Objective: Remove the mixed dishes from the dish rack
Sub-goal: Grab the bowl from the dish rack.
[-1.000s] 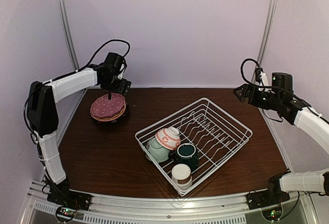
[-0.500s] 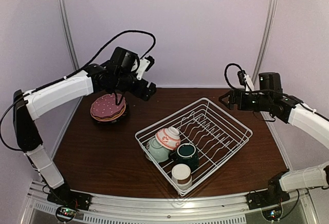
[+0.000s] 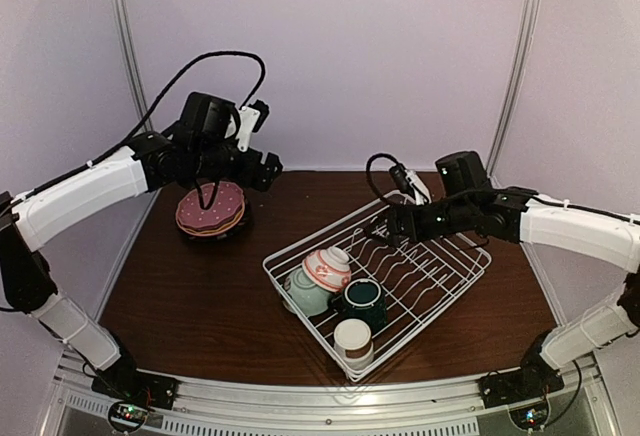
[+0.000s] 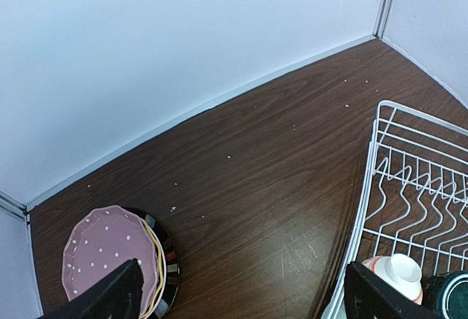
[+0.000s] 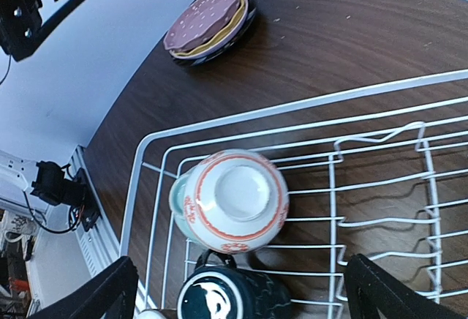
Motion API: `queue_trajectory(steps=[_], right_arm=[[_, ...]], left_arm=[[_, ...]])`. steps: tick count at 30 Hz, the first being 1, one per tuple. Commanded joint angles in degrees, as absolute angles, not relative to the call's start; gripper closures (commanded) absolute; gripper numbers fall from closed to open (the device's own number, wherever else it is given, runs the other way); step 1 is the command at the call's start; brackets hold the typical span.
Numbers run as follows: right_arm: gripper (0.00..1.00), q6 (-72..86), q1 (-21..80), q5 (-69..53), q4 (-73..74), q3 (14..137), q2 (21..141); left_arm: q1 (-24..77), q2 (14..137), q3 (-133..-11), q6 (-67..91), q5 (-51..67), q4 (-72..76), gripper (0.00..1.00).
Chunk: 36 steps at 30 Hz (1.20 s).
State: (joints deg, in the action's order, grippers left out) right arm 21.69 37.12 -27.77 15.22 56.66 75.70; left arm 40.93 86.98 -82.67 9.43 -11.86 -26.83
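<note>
White-and-brown cup (image 3: pixel 352 341) stands in the 6 o'clock corner of the large white wire dish rack (image 3: pixel 455 229). Dark green mug (image 3: pixel 362 301), pale green bowl (image 3: pixel 298 296) and upturned red-and-white patterned bowl (image 3: pixel 327 268) crowd just beyond it. Right jaws released over the rack's 12 o'clock side. Pink and yellow plates (image 3: pixel 210 206) stacked at 10 o'clock on the bench (image 3: pixel 180 296). Left jaws released, empty, raised near them.

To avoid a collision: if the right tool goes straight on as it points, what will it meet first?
Probably the upturned patterned bowl in the rack, though depth is unclear.
</note>
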Motion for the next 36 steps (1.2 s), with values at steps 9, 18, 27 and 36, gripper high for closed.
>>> queue_trajectory(steps=[9, 18, 27, 36], right_arm=[[0.04, 28.38, 44.98, -27.55, 15.46, 64.34, 87.24], [0.15, 30.24, 45.35, -25.17, 17.90, 67.56, 93.69], [0.16, 33.10, 45.36, -26.94, 14.80, 67.64, 97.74], [0.22, 35.51, 45.19, -28.83, 11.46, 67.94, 100.55]], left_arm=[[40.78, 83.26, -78.73, 11.81, -17.26, -22.21, 0.03], [40.78, 82.90, -78.10, 12.84, -17.31, -21.19, 0.02], [40.78, 81.83, -76.63, 13.42, -17.53, -20.57, 0.03], [40.78, 81.85, -76.29, 13.39, -17.66, -20.39, 0.03]])
